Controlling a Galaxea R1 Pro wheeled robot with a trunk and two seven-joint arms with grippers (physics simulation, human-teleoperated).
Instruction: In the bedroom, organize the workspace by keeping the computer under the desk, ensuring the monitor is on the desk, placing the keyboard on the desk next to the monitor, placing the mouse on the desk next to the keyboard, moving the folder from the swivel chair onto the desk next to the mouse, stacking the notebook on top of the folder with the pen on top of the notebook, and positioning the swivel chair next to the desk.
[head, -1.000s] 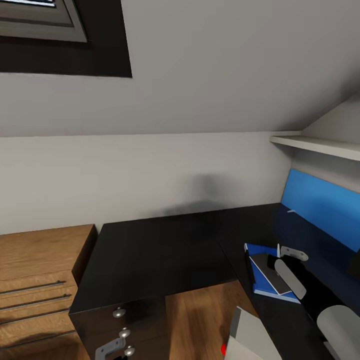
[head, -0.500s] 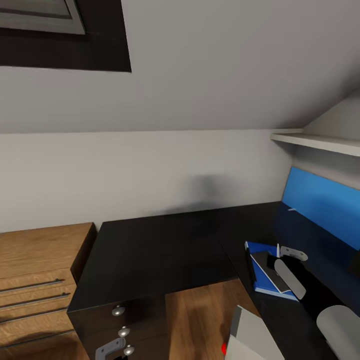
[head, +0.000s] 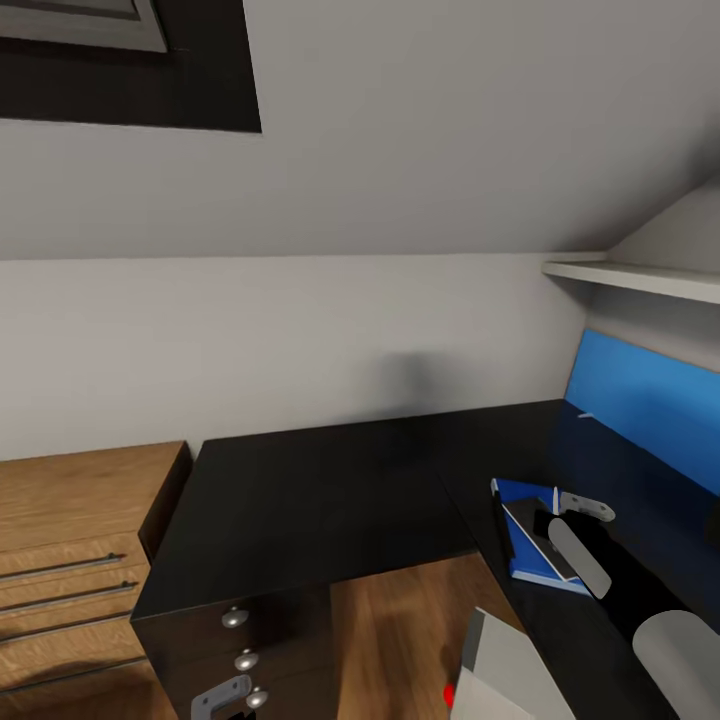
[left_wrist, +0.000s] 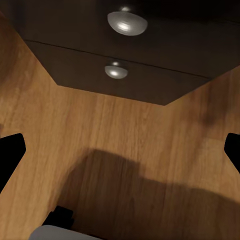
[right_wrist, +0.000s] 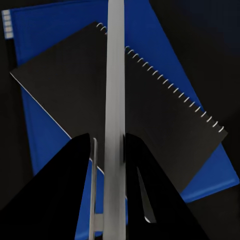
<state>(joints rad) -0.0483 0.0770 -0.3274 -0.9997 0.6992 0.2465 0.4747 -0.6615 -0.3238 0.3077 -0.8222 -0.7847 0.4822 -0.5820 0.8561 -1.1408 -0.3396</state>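
Note:
A blue folder (head: 512, 497) lies on the black desk (head: 310, 500) at its right side, with a dark spiral notebook (head: 532, 531) lying askew on top. In the right wrist view the notebook (right_wrist: 75, 85) covers most of the folder (right_wrist: 45, 30). My right gripper (right_wrist: 109, 150) hovers just above them, shut on a thin silver pen (right_wrist: 114, 90) that runs lengthwise over the notebook. In the head view that gripper (head: 562, 508) sits over the folder's far right part. My left gripper (left_wrist: 120, 150) is open, low over the wood floor (left_wrist: 125, 130) in front of the drawers.
A black drawer unit with round metal knobs (head: 235, 617) stands under the desk's left end, beside a wooden dresser (head: 70, 520). A blue panel (head: 650, 400) and a white shelf (head: 640, 280) line the right wall. Wood floor (head: 400, 630) lies between the desk wings.
The whole head view has shifted slightly upward, so the camera moved. My right gripper still holds the pen over the notebook in much the same place.

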